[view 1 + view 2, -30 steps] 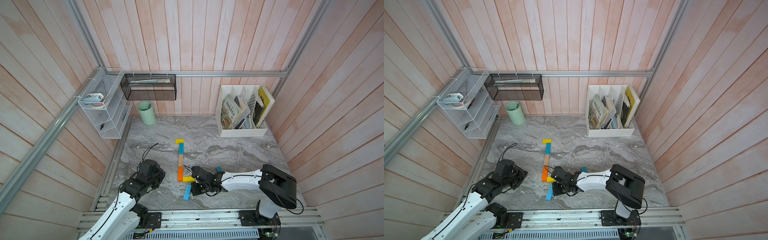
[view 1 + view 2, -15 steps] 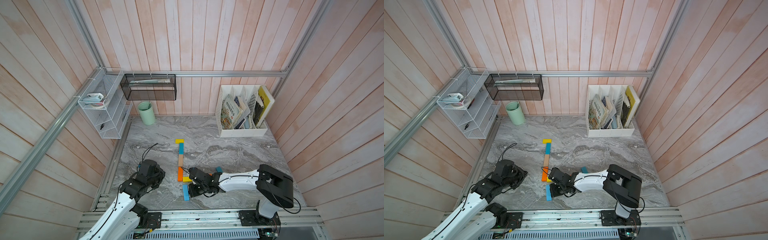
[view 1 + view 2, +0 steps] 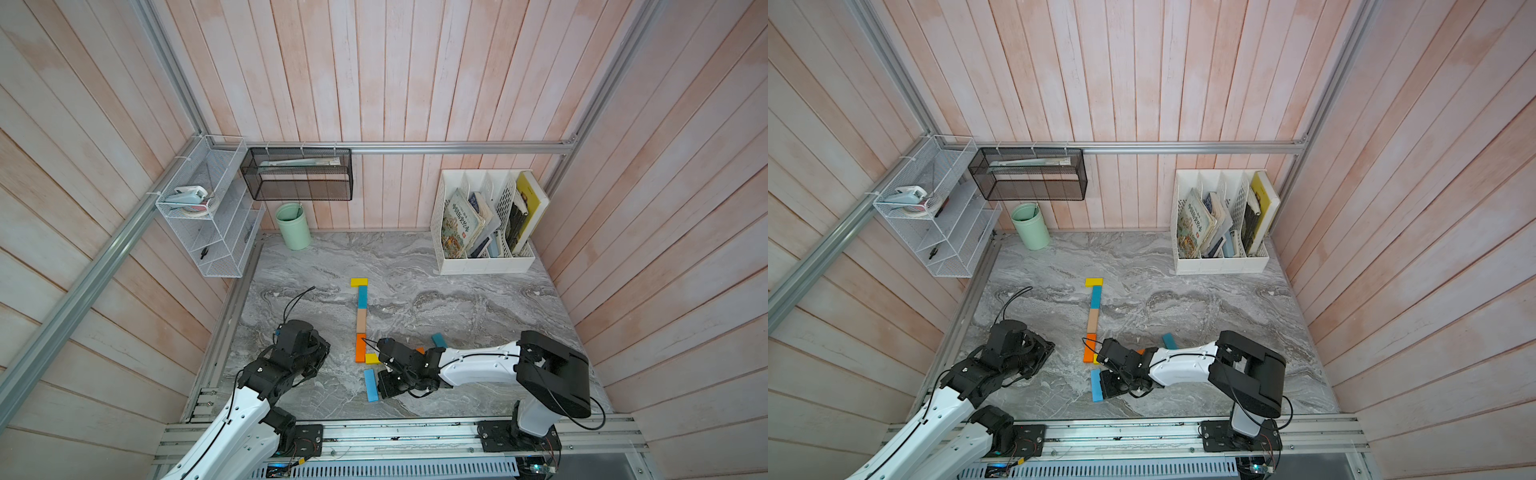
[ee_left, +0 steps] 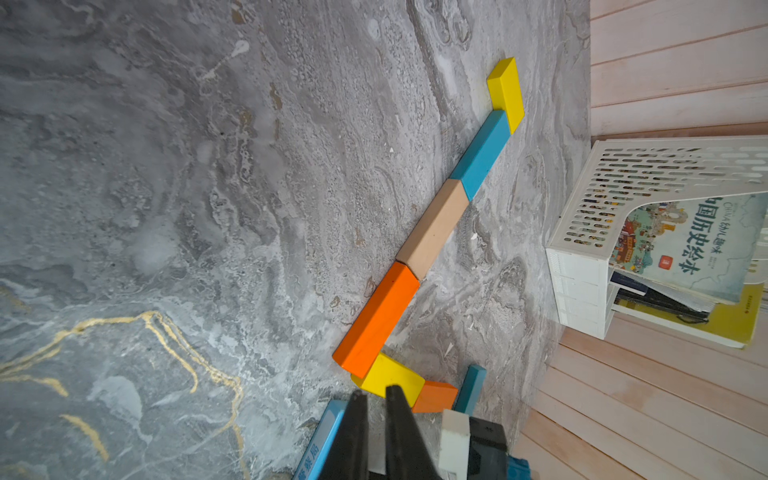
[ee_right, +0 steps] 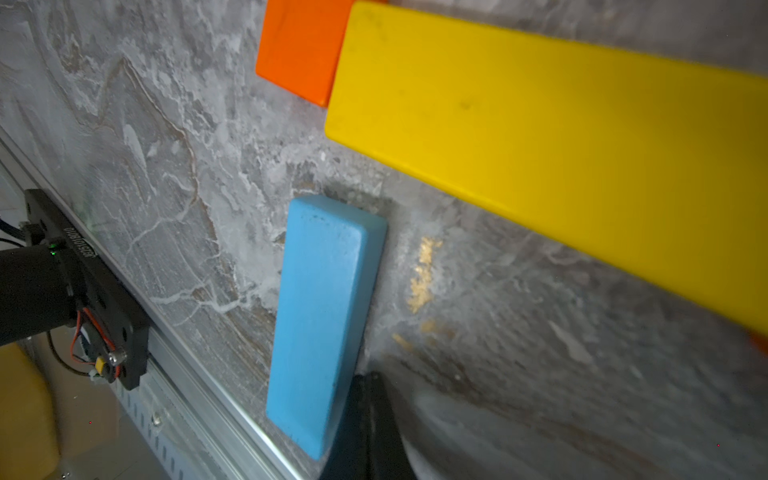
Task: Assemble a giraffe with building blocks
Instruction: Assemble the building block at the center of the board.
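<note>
Looking down at it, the giraffe [image 3: 1093, 320] lies flat near the middle of the grey worktop [image 3: 457, 299], and it is only part built. A yellow head block [image 3: 359, 282] sits crosswise at the end nearest the back edge. From it a teal block [image 3: 362, 296], a tan block [image 3: 361, 320] and an orange block [image 3: 360, 347] run end to end in a straight line towards the front edge. At the foot of that line a yellow body block [image 3: 372, 358] turns off towards the right edge, and a second orange block [image 4: 434, 397] touches its far end, mostly hidden under the right arm in both top views. A loose teal block [image 3: 439, 340] lies just beside that orange one. A light blue block [image 3: 371, 385] lies close to the front edge, slightly slanted, with a strip of bare worktop between it and the yellow body block. The right claw [image 5: 369, 378] is down low with its jaws closed on nothing and its tips against the long side of the light blue block. The left claw [image 4: 376, 392] sits towards the front left corner, well apart from the blocks, with its jaws all but closed and nothing between them. A green cup [image 3: 293, 226] stands in the back left corner and a white file rack [image 3: 484, 264] in the back right.
</note>
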Tool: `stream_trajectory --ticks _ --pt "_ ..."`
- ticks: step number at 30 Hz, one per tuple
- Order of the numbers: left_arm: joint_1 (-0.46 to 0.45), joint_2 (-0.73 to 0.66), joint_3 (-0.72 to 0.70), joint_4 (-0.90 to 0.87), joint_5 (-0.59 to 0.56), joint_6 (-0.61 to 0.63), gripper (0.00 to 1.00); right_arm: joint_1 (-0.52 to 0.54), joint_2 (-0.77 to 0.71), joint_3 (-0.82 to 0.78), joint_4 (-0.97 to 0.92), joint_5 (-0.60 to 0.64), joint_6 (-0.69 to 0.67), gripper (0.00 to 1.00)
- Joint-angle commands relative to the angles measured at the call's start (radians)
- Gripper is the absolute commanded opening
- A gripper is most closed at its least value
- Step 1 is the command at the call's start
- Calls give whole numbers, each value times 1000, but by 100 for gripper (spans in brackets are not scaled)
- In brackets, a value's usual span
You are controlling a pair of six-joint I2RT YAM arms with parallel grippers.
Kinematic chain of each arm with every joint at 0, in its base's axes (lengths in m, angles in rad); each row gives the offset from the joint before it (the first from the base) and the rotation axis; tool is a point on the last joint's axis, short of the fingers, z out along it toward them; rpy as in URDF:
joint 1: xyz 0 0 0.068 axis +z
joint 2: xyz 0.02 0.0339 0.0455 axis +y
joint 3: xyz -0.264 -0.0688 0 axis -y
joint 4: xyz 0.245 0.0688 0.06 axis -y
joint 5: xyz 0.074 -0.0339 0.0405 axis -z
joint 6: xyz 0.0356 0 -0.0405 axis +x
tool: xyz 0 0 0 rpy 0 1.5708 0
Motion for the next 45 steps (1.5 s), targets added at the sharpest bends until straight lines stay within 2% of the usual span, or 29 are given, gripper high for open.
stream_trajectory --ticks 1,17,30,45 --pt "6 -14 10 -9 -4 5 14 12 -3 -18 -42 1 10 0" --pt "9 -28 5 -20 -5 3 14 10 81 72 -60 -15 -39 0" --pt "12 -19 19 -19 -5 9 14 -39 19 15 -96 45 -28 0" --pt "15 -25 21 -30 -8 12 14 -26 80 84 -65 -29 -66 0"
